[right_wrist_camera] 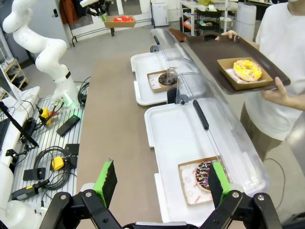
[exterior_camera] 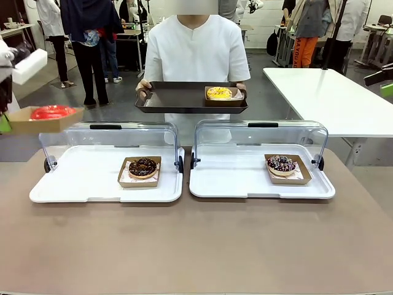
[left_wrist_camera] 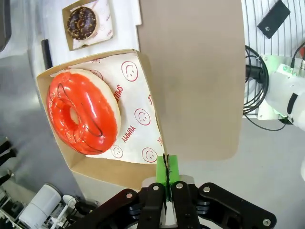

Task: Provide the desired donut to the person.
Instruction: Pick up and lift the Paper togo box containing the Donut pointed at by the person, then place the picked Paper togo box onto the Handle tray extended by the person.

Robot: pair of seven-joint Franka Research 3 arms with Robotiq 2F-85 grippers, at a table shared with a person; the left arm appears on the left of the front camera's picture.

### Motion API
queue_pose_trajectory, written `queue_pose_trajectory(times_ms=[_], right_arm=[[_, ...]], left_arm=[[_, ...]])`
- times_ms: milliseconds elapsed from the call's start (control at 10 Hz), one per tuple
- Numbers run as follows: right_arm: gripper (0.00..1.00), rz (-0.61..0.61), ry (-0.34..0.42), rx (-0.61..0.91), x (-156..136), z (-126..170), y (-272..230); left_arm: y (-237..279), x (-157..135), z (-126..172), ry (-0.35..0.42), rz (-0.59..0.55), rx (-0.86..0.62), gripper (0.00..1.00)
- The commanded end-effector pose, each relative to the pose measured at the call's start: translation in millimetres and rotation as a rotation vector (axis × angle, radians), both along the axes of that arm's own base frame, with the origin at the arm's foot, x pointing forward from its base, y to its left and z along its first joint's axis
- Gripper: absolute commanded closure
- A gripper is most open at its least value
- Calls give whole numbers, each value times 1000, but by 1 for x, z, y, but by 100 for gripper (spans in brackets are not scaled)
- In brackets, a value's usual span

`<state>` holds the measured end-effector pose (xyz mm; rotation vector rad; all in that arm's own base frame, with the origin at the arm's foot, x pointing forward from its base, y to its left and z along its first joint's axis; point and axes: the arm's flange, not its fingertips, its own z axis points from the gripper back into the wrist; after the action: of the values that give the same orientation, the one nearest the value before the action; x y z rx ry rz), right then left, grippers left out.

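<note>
Step in hand: the carry leg of the handover. The left tool is pinched on one wall of a cardboard box, pads closed down to the card's thickness, at the box's 4 o'clock corner in the left wrist view. The red donut lies in the box on printed paper, toward 9 o'clock, away from the grip. In the front view, box and donut hang clear of the bench at 9 o'clock of the frame, near the outer end of the left display tray.

The person is at 12 o'clock across the bench, holding a dark serving tray with both hands. A yellow donut in its own box takes the tray's 3 o'clock end; the 9 o'clock half is bare.

The right tool is spread wide with nothing in it, above the bench beside the right display tray. There's a chocolate donut in the left display tray and a sprinkled donut in the right one. Both lids are up.

My read: pick done, delivery not.

Next move:
- Swing the box toward 3 o'clock, over the lids, onto the bare half of the serving tray.
- Keep it level. A one-wall pinch with the load offset could let the box sag or twist.
- Seat it flat before letting go.
- Stay off the person's hand at that end.
</note>
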<state>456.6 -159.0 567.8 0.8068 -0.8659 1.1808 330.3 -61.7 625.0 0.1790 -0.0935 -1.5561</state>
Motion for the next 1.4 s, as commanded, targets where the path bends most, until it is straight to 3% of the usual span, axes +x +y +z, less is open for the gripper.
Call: queue_pose_trajectory(times_ms=[0, 1300], right_arm=[[0, -2, -5, 10, 0, -1, 1], [0, -2, -5, 10, 0, -1, 1]], left_arm=[[6, 12, 6, 30, 28, -41, 100], [5, 6, 5, 5, 11, -12, 100]])
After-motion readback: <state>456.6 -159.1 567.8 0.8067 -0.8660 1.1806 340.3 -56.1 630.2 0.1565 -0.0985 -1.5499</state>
